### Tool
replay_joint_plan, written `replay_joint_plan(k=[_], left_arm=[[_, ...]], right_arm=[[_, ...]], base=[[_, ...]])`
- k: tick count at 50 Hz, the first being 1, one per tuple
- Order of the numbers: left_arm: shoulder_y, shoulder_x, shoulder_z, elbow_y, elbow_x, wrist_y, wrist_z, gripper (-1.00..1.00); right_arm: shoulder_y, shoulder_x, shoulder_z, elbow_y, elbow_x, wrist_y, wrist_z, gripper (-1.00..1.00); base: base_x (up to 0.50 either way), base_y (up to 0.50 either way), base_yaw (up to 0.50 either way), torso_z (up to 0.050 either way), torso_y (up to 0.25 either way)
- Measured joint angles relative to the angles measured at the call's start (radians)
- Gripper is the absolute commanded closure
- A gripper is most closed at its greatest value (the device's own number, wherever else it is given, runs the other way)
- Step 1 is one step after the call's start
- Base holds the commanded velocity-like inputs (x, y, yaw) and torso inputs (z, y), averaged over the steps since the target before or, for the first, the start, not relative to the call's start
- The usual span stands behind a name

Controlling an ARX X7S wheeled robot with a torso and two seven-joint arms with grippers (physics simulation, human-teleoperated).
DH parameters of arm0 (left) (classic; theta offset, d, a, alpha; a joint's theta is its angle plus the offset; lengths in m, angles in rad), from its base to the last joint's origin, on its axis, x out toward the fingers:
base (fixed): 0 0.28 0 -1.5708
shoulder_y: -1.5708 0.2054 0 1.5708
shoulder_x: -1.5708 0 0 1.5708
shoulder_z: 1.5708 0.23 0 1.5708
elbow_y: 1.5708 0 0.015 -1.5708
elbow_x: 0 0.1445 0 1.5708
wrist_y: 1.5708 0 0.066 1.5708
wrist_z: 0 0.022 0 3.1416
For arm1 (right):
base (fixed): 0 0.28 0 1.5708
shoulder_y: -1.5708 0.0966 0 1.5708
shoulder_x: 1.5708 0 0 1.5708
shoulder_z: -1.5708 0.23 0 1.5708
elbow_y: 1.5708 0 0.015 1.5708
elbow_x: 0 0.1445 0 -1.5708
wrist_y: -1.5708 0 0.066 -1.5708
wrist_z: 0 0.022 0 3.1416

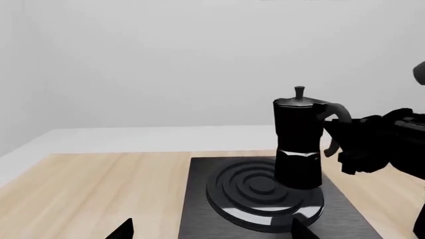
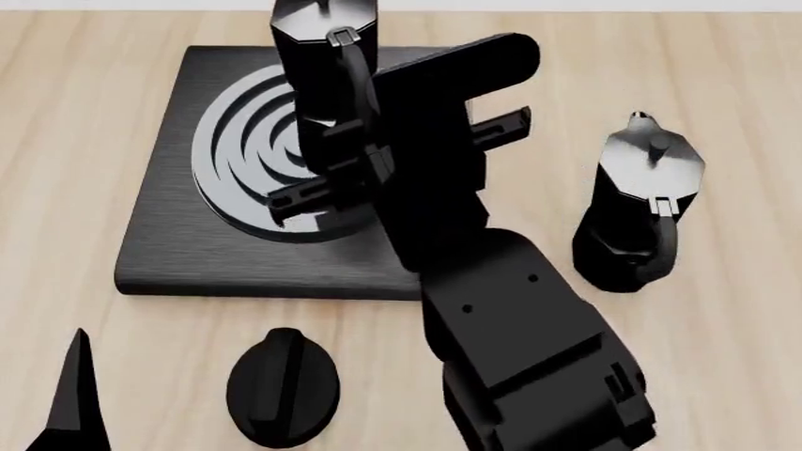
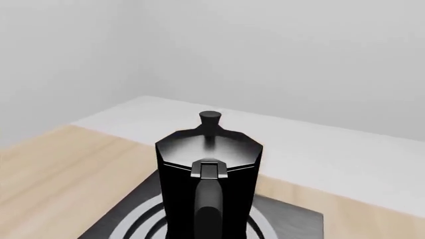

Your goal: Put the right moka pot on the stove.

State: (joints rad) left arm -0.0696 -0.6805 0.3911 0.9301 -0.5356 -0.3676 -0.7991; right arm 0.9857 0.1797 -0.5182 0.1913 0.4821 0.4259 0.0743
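The right moka pot, black with a shiny lid, is held upright above the burner rings of the stove, toward its far side. It also shows in the left wrist view and fills the right wrist view, handle toward the camera. My right gripper reaches over the stove and is shut on the pot's handle; its fingers are not visible in its own view. My left gripper is open and empty, low at the stove's left front, with one fingertip in the head view.
An identical twin moka pot stands on the wooden table right of the stove, beside my right forearm. A small black round knob lies in front of the stove. A white wall lies beyond the table's far edge.
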Motion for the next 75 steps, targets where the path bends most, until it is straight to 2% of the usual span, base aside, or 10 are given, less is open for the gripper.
replay_joint_plan(k=[28,34,50,61,62,75], left_arm=[[-0.001,-0.005,0.008,-0.001,0.001,0.013,0.002,-1.00],[-0.001,-0.006,0.009,-0.002,-0.001,0.016,0.003,-1.00],[-0.004,-0.010,0.011,-0.002,-0.008,0.016,0.003,-1.00],[-0.005,-0.012,0.013,-0.003,-0.009,0.018,0.001,-1.00],[-0.005,-0.012,0.013,-0.003,-0.010,0.018,0.001,-1.00],[-0.006,-0.013,0.013,-0.004,-0.012,0.022,-0.003,-1.00]], right_arm=[[0.182,-0.143,-0.072,0.482,-0.003,-0.256,-0.101,1.00],[0.242,-0.158,-0.208,0.627,0.124,-0.367,-0.097,1.00],[0.353,-0.174,-0.753,0.876,0.652,-0.623,-0.085,1.00],[0.373,-0.180,-0.917,0.929,0.795,-0.695,-0.099,1.00],[0.373,-0.180,-0.923,0.932,0.797,-0.698,-0.102,-1.00],[0.347,-0.178,-0.995,0.974,0.839,-0.720,-0.116,-1.00]], base=[[0.00,0.00,0.00,0.000,0.001],[0.00,0.00,0.00,0.000,0.000],[0.00,0.00,0.00,0.000,0.001],[0.00,0.00,0.00,0.000,0.000],[0.00,0.00,0.00,0.000,0.000],[0.00,0.00,0.00,0.000,0.000]])
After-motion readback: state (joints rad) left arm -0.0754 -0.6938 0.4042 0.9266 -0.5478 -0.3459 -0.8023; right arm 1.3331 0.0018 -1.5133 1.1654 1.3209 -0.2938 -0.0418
